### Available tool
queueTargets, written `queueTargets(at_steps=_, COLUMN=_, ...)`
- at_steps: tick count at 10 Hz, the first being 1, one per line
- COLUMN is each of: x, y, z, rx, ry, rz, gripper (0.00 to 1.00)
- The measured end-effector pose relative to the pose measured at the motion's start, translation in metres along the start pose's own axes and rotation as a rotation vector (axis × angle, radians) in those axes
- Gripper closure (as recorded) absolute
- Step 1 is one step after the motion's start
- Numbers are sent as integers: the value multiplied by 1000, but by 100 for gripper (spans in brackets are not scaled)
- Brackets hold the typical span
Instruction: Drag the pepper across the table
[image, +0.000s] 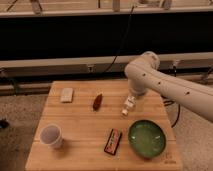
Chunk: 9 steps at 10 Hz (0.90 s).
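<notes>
Camera view coming up, Dana: where's the pepper (97, 101)?

Just left of centre, Sam, in the upper half of the desk (80, 125). Small, dark red-brown, tapered, lying on its own with bare wood all round it. Nothing touches it.

And the arm?

The white arm (170, 87) sweeps in from the right edge of the frame, bends at a big rounded joint over the desk's upper right part, then drops toward the wood. The jaws are at that lower end, right of the pepper and well apart from it, close by a small white object (127, 106) lying on the boards. Whether the jaws are spread or closed, I can't tell, because the arm's own bulk covers them. I also can't tell whether they touch that white object, but they don't have hold of anything.

What else is on the boards?

There's a pale flat block (66, 94) at upper left, left of the pepper. A white cup (51, 135) stands upright at lower left. A red-and-black packet (113, 141) lies flat at lower centre, below the pepper. A green bowl (146, 138) sits at lower right, just beside the packet and below the arm's end.

Behind the desk?

A dark wall with a pale rail running across it, and a black cable (123, 42) hanging down toward the desk's far edge.
</notes>
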Motion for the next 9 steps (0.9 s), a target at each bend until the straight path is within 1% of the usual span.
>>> queueTargets(at_steps=1, x=-13, y=-6, z=3, rx=8, ry=-8, rz=-23, gripper=20)
queueTargets(at_steps=3, x=-29, y=-15, z=8, rx=19, ry=-22, rz=-54, gripper=20)
queueTargets(at_steps=4, x=-40, y=-22, z=10, rx=24, ry=-30, rz=-77, gripper=20)
queueTargets(at_steps=5, x=-47, y=-25, z=12, rx=30, ry=-35, rz=-94, gripper=20)
queueTargets(at_steps=7, x=-51, y=-30, z=17, rx=37, ry=-36, rz=-121, gripper=20)
queueTargets(at_steps=9, x=-70, y=-38, z=23, rx=40, ry=-51, rz=-156, gripper=20)
